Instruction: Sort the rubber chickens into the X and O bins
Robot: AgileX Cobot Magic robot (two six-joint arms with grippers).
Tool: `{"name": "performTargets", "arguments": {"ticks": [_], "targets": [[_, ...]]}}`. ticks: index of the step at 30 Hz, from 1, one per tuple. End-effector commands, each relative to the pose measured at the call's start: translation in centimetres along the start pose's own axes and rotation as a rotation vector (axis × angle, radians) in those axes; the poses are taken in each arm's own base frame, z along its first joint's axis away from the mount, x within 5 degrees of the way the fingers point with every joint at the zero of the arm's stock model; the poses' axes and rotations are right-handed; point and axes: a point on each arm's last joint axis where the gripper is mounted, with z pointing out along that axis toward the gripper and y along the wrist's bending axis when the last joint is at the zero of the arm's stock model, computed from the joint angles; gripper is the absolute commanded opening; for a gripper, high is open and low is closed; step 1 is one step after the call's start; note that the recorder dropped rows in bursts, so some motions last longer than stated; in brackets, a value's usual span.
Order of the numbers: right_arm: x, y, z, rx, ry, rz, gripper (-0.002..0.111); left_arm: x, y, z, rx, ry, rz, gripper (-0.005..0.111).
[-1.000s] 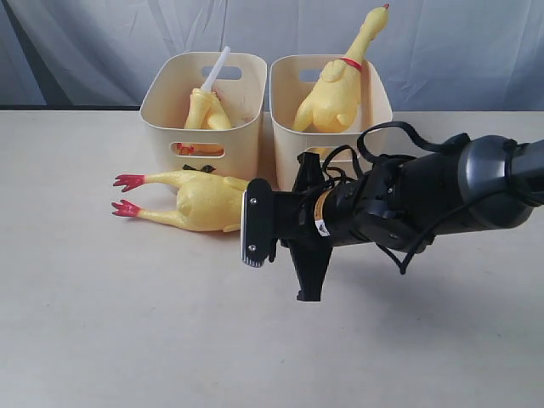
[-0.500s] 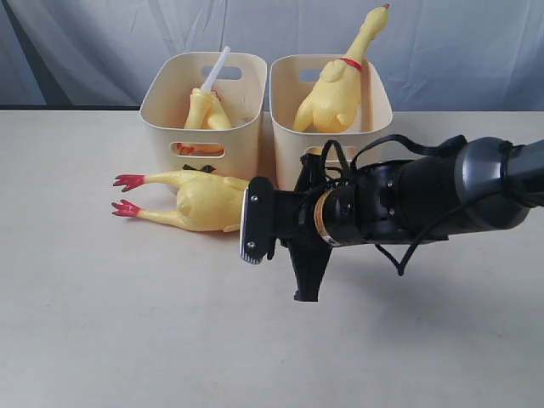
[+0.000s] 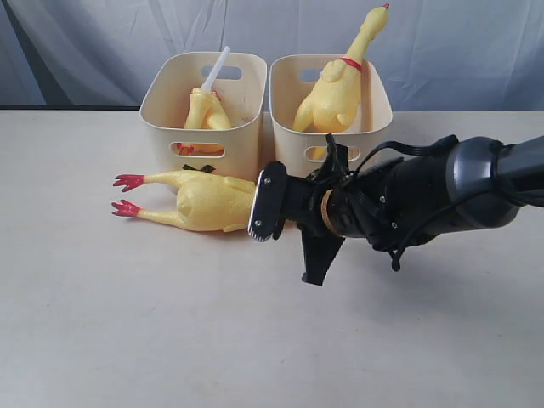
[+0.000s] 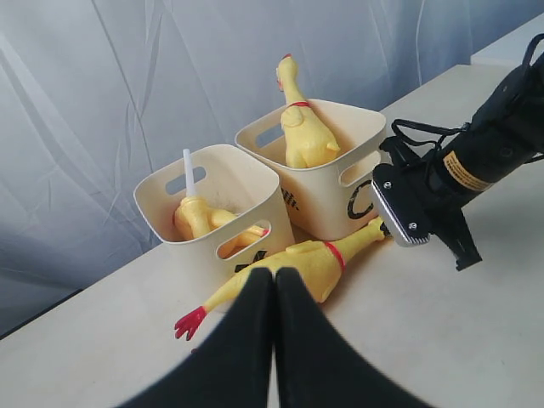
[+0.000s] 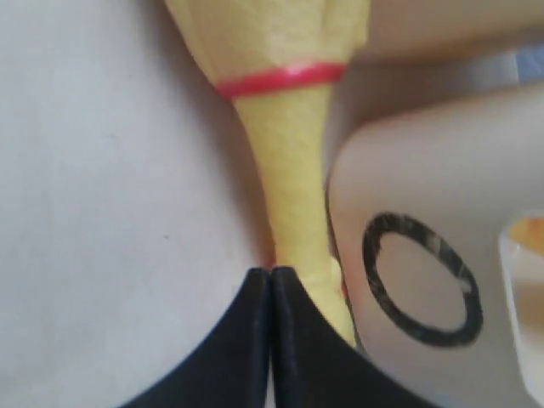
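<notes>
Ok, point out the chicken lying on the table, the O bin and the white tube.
chicken on the table (image 3: pixel 204 202), exterior view, its belly.
O bin (image 5: pixel 422 280), right wrist view, bare wall inside the O ring.
white tube (image 3: pixel 218 66), exterior view, its middle.

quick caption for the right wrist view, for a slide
Shut right gripper poised at the neck of a chicken lying beside the O bin.

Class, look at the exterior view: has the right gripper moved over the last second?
Yes. The right gripper has shifted up the view, closer to the O bin's front wall.
</notes>
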Motion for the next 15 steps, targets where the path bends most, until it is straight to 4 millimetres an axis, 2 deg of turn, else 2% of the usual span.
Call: {"name": "performTargets", "arguments": {"ticks": [1,7,11,15], "targets": [[0.8,-0.2,1.0,0.086,0.109,0.062,-0.001,0.1,0.0,0.0,-0.010,-0.007,-0.004,0.000],[-0.7,0.6,0.7,0.096,0.052,-0.024,-0.001,0.1,0.0,0.0,-0.010,-0.007,-0.004,0.000],[-0.6,0.4,0.8,0.143,0.074,0.025,-0.001,0.1,0.0,0.0,-0.010,-0.007,-0.004,0.000],[-0.3,0.9,1.4,0.172,0.125,-0.001,-0.001,0.1,0.0,0.0,-0.010,-0.007,-0.004,0.000]]}}
